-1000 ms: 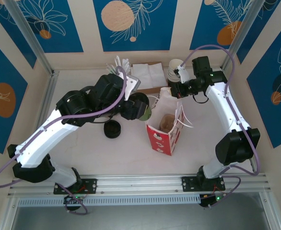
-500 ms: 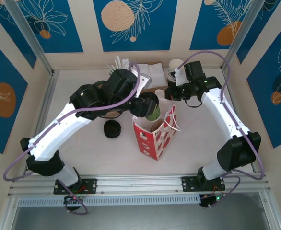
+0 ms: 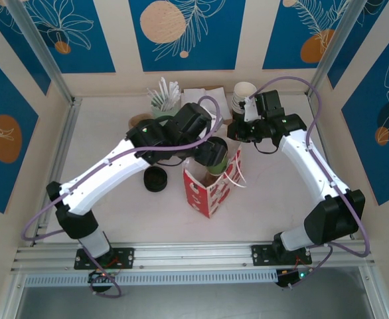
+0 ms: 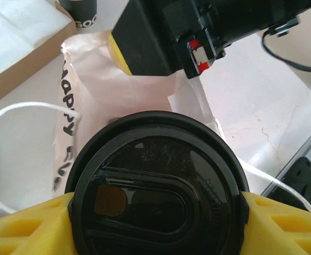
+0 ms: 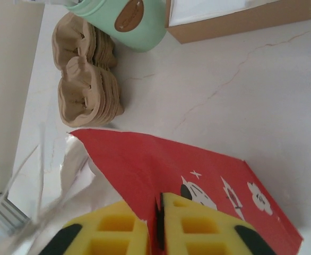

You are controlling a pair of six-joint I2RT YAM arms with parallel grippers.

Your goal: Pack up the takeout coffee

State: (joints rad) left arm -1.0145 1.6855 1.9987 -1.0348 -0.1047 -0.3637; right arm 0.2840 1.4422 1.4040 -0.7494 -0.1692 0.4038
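— Over the open mouth of the red paper bag [image 3: 206,194], what is held?
— The takeout coffee [image 4: 158,186] is clasped at both sides by the left fingers [image 4: 23,226], spread wide around it.
— And the bag?
— Its rim is pinched between the nearly closed right fingers [image 5: 198,228].

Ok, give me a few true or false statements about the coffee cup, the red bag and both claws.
1. The left claw holds the takeout coffee between its fingers. True.
2. The red paper bag lies flat and closed. False: it stands with its mouth open.
3. The right claw pinches the bag's edge. True.
4. The loose black disc is inside the bag. False: it lies on the table, left of the bag.
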